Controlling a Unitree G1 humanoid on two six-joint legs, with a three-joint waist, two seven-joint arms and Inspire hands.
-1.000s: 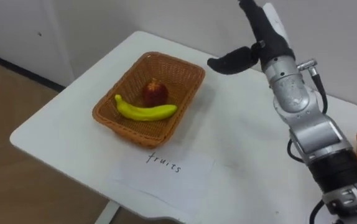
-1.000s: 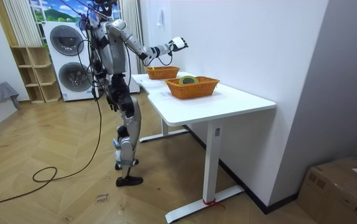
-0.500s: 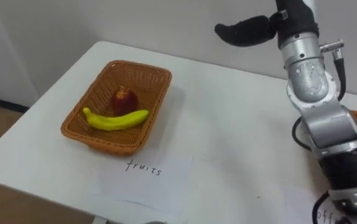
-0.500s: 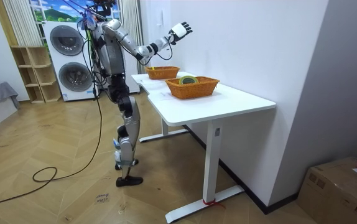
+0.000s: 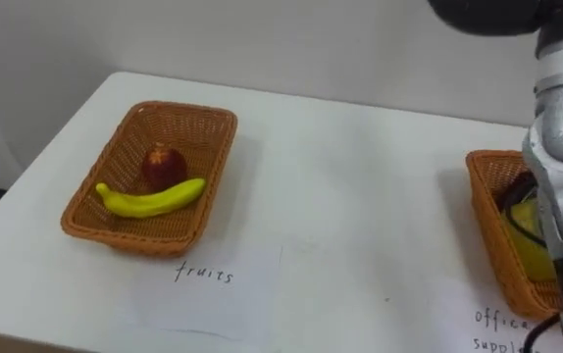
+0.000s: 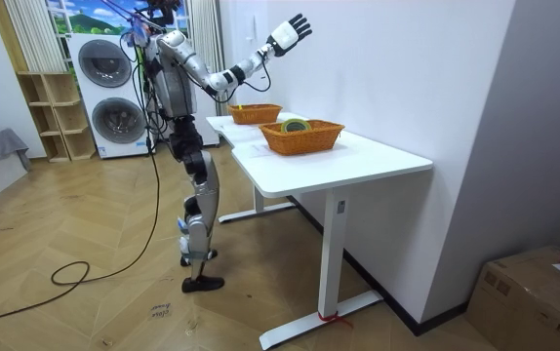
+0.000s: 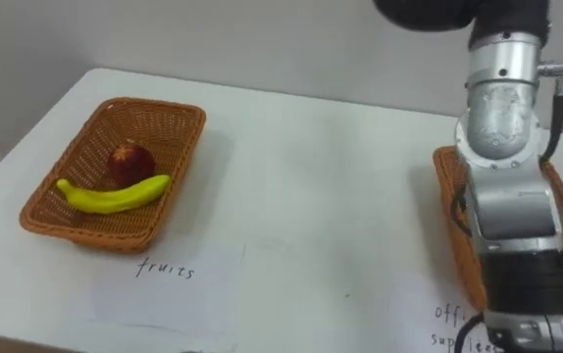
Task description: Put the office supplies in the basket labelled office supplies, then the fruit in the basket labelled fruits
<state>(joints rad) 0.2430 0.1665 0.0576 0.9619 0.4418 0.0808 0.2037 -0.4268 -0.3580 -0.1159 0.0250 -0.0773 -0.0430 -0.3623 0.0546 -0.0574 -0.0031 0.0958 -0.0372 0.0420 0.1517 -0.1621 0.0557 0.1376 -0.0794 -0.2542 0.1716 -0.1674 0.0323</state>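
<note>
left eye view: the fruit basket (image 5: pixel 149 176) sits near the table's (image 5: pixel 360 186) left edge. the banana (image 5: pixel 149 199) and the apple (image 5: pixel 163 165) lie inside it, and a paper label (image 5: pixel 213 286) lies by the front edge just before it. the office basket (image 5: pixel 487 211) stands at the right edge with a yellow item (image 5: pixel 529 235) in it, partly hidden by our right arm. a second ago that arm reached out level over the table; now it has swung upward.

right eye view: we see the same layout, and nothing loose lies between the two baskets.

room view: we stand at the table's long side with the right hand (image 6: pixel 290 29) lifted high toward the wall, fingers spread wide and holding nothing. we judge the fruit already sorted and the arm clearing away.
</note>
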